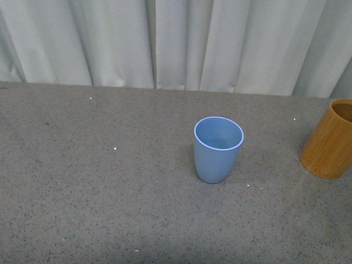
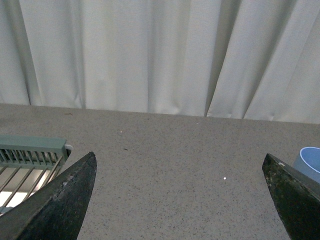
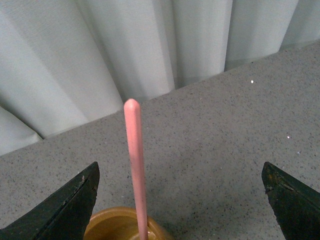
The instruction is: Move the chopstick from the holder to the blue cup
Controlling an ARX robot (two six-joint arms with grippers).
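The right claw (image 3: pixel 180 170) is spread wide and grips nothing, its fingers flanking the pink chopstick (image 3: pixel 136 165), which stands upright in the bamboo holder (image 3: pixel 117 222). The left claw (image 2: pixel 179 156) is likewise released above the tabletop (image 2: pixel 175 200). The blue cup (image 1: pixel 218 151) stands upright, apart from the holder.

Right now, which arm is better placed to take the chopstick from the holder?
Right: the right gripper, open, is at the holder, chopstick between the jaws. The left gripper sees neither.
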